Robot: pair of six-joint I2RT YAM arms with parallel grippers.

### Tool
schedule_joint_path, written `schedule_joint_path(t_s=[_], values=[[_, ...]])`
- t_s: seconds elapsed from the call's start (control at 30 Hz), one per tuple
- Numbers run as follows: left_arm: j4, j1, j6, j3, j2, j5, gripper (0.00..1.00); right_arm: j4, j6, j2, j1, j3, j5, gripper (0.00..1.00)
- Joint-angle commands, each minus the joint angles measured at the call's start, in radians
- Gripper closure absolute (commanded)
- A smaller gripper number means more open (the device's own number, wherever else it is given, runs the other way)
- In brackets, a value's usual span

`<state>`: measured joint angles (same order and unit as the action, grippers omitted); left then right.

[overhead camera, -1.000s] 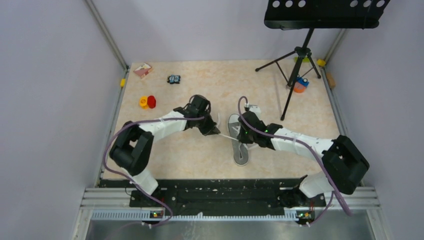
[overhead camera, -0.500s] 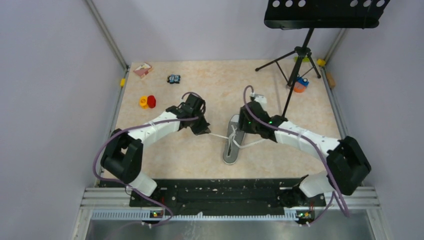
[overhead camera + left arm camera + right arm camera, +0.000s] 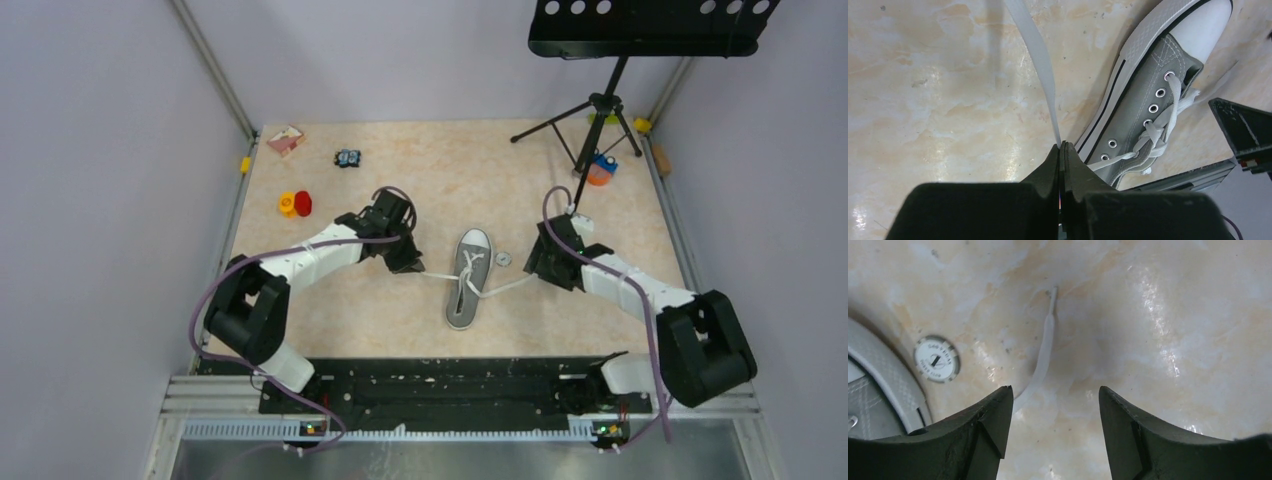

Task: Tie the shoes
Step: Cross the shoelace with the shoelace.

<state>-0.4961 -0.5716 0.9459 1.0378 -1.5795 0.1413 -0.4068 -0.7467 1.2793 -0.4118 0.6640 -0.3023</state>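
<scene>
OPERATOR: Since one second ago, the right gripper [image 3: 1055, 391] has withdrawn from above the grey low-top canvas sneaker [image 3: 466, 287] (white rubber sole, white toe cap) to a position on its right. Its jaws have gone from pressed together to spread wide. The sneaker's heel has swung toward the left arm.

CHECKER: Confirm left gripper status.

OPERATOR: I read the left gripper [image 3: 1062, 148] as pressed together, pinching one flat white lace [image 3: 1040, 65] at the fingertips. One strand runs from the pinch to the eyelets. The free tail continues past the fingertips across the beige marbled tabletop [image 3: 923, 100].

CHECKER: Sneaker location?

OPERATOR: I see it between the two grippers, sole down, toe cap pointing away from the arm bases. The laces cross over the upper eyelets.

CHECKER: And the right side?

OPERATOR: I see the second lace end [image 3: 1046, 340] lying loose on the tabletop ahead of the spread jaws, touching neither (nothing is held there). A small round white disc [image 3: 936, 359] lies just beside the sneaker's toe.
</scene>
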Motion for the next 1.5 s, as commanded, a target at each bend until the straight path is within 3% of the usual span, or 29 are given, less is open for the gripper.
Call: schedule_joint_path(t_s=[0.0, 0.13, 0.27, 0.33, 0.4, 0.43, 0.73, 0.87, 0.97, 1.2, 1.33, 1.47], values=[[0.03, -0.006, -0.031, -0.001, -0.01, 0.013, 1.0, 0.093, -0.036, 0.103, 0.054, 0.043, 0.021, 0.36], [0.036, -0.007, -0.039, 0.003, -0.022, 0.024, 1.0, 0.09, -0.019, 0.19, 0.053, 0.088, 0.005, 0.39], [0.03, -0.008, -0.063, 0.013, -0.036, 0.003, 1.0, 0.148, -0.031, 0.215, 0.054, 0.061, 0.007, 0.5], [0.021, -0.008, -0.073, 0.021, -0.05, -0.002, 1.0, 0.147, -0.027, 0.234, 0.054, 0.065, 0.007, 0.64], [0.024, -0.008, -0.076, 0.025, -0.057, 0.01, 1.0, 0.124, -0.02, 0.237, 0.054, 0.072, -0.004, 0.95], [0.029, -0.008, -0.075, 0.024, -0.056, 0.016, 1.0, 0.113, -0.018, 0.228, 0.054, 0.072, -0.01, 1.0], [0.072, -0.01, -0.087, 0.006, -0.048, 0.043, 0.99, 0.066, 0.044, -0.023, 0.053, 0.111, 0.043, 1.0], [0.076, -0.011, -0.078, 0.004, -0.056, 0.053, 0.57, 0.035, 0.053, -0.094, 0.032, 0.136, 0.117, 1.0], [0.069, -0.011, -0.052, 0.006, -0.059, 0.05, 0.42, 0.005, 0.053, -0.132, 0.002, 0.144, 0.114, 1.0], [0.099, -0.01, 0.102, -0.01, -0.063, 0.08, 0.44, -0.011, 0.053, -0.168, -0.006, 0.13, 0.116, 1.0], [0.129, -0.01, 0.226, -0.043, -0.069, 0.13, 0.53, -0.006, 0.054, -0.17, -0.006, 0.122, 0.125, 1.0], [0.183, -0.01, 0.33, -0.099, -0.056, 0.166, 0.53, -0.003, 0.054, -0.178, -0.006, 0.113, 0.127, 1.0]])
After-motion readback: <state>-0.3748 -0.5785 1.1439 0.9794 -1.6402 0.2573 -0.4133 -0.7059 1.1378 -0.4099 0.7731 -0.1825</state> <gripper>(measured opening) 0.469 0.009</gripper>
